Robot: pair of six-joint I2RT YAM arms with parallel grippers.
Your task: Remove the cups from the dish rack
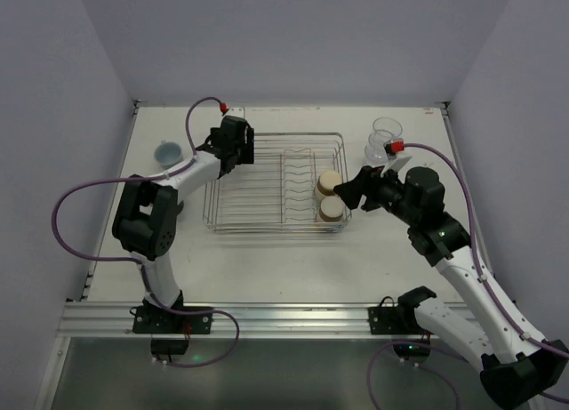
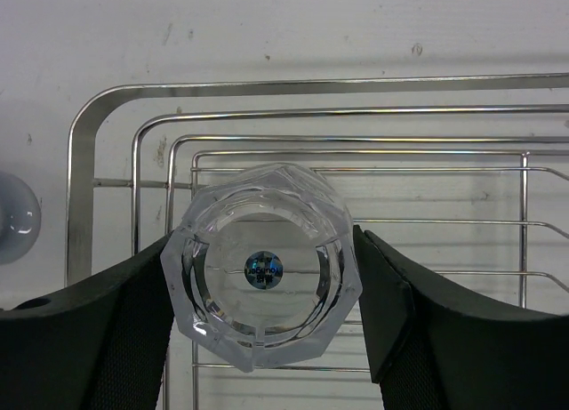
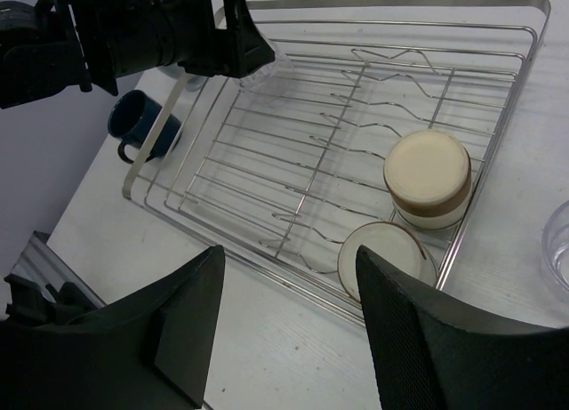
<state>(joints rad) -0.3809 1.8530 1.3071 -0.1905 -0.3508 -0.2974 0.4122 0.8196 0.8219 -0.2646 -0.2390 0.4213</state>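
The silver wire dish rack (image 1: 276, 228) stands mid-table. My left gripper (image 1: 233, 143) is shut on a clear faceted tumbler (image 2: 262, 277), held over the rack's far left corner (image 2: 80, 161); both pads (image 2: 373, 285) touch its sides. Two tan cups (image 1: 329, 182) (image 1: 332, 209) sit upside down at the rack's right end. My right gripper (image 1: 352, 189) is open and empty just right of them; in its wrist view (image 3: 289, 312) it hangs over the rack's near rim, the tan cups (image 3: 427, 174) (image 3: 382, 254) beyond it.
A pale blue-white cup (image 1: 166, 152) stands on the table left of the rack. A dark blue cup (image 3: 142, 125) stands by the rack's left side, under the left arm. Clear tumblers (image 1: 384, 136) stand at the far right of the table.
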